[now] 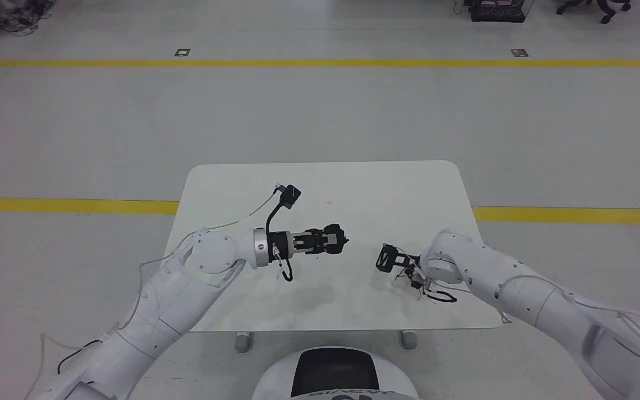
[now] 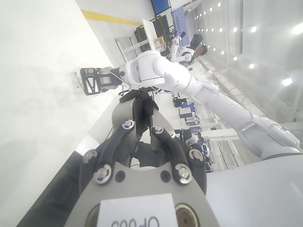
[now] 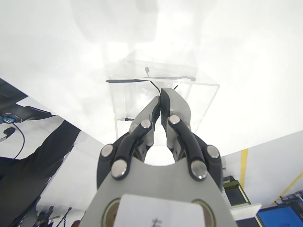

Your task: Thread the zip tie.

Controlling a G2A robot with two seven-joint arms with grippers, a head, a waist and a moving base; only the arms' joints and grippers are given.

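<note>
My right gripper [image 3: 161, 93] is shut on a thin black zip tie [image 3: 155, 86] at its fingertips. The tie runs up to a clear plastic stand [image 3: 208, 88], across whose top lies a long black zip tie [image 3: 132, 80]. A short black tie end [image 3: 147, 70] sticks up behind it. In the top view the right gripper [image 1: 388, 258] sits right of the table's middle. My left gripper [image 1: 336, 238] hovers just to its left, pointing at it. From the left wrist, my left gripper [image 2: 141, 98] looks shut, and nothing is seen in it. Beyond it is the right gripper [image 2: 89, 84].
The white table [image 1: 330, 190] has bare room on its far half and left side. A black cable with a small dark box [image 1: 289, 194] loops up from the left arm's wrist. Yellow floor lines [image 1: 80, 206] run past the table.
</note>
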